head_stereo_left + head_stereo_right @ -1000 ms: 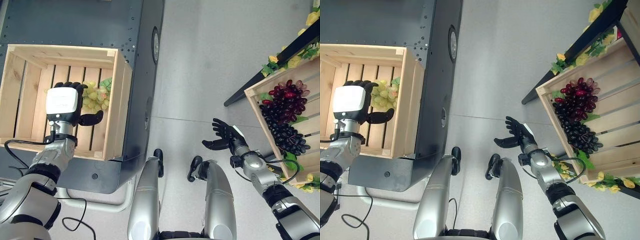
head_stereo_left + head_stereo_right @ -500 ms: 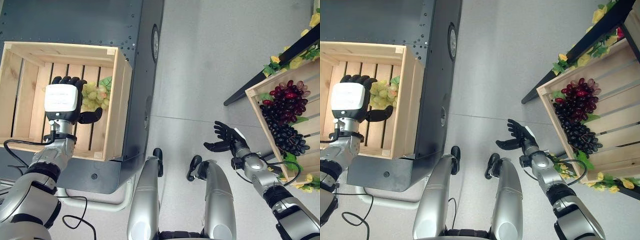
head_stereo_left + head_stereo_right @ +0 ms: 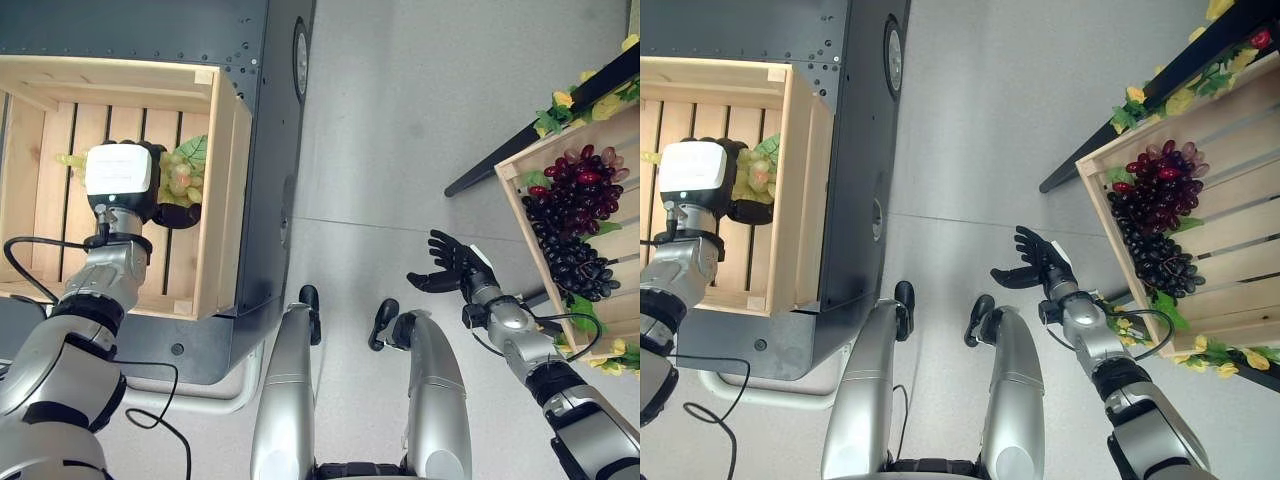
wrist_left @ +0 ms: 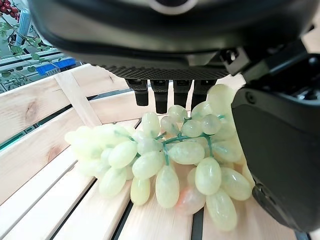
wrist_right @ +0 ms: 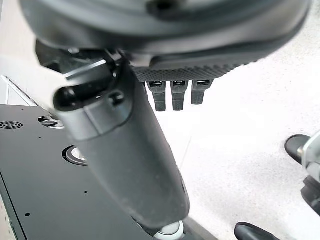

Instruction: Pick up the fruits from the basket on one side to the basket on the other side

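A bunch of green grapes (image 3: pixel 178 178) lies on the slats of the wooden crate (image 3: pixel 225 190) at my left. My left hand (image 3: pixel 118 175) hovers right over the bunch, fingers straight above it and thumb beside it, open. The left wrist view shows the grapes (image 4: pixel 170 165) resting on the wood under the fingertips (image 4: pixel 160 97). On my right, a second crate (image 3: pixel 560 142) holds red grapes (image 3: pixel 580 185) and dark grapes (image 3: pixel 575 265). My right hand (image 3: pixel 455 270) is open in the air over the floor, a short way left of that crate.
The left crate sits on a dark metal platform (image 3: pixel 270 150). A black bar (image 3: pixel 500 158) with yellow flowers and leaves runs beside the right crate. Grey floor (image 3: pixel 400 120) lies between the two crates.
The whole view has shifted a little. My left hand stays over the green grapes in the left crate. My right hand has barely moved.
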